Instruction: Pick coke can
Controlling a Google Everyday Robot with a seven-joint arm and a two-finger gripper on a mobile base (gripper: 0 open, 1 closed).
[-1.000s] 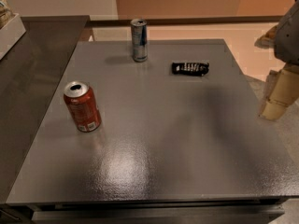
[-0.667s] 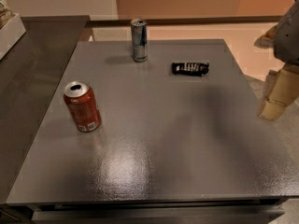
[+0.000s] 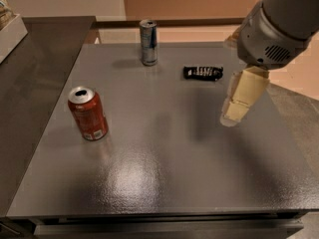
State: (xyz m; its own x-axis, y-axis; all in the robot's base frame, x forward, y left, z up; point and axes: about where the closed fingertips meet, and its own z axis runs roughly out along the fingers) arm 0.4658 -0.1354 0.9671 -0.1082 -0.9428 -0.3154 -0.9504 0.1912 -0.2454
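1. Camera view, sole view. Can (image 3: pixel 88 113) stands upright on the grey table (image 3: pixel 164 178), left side, about mid-depth, silver top with its opening showing, white label patch near the base.
2. Gripper (image 3: pixel 230 117) hangs over the right half of the table, pointing down and slightly left, under the grey arm (image 3: pixel 279 24) that enters from the upper right corner. It is open; nothing seen in its hold.
3. Can sits well apart from the gripper, to its left, at roughly the same depth. Bare tabletop lies between them.
4. Other items: slim can (image 3: pixel 148 42) upright near the far edge, behind and right of the red one, well apart from it. Black packet (image 3: pixel 203 72) lies flat near the far edge, just behind and left of the gripper.
5. Edges: can stands near the table's left edge, not on it. A dark counter (image 3: pixel 35 78) adjoins that edge. A white box (image 3: pixel 11 34) sits at the counter's far left corner.
6. Room: centre and near half of the table carry only glare. Table's right edge lies just right of the gripper; floor beyond.
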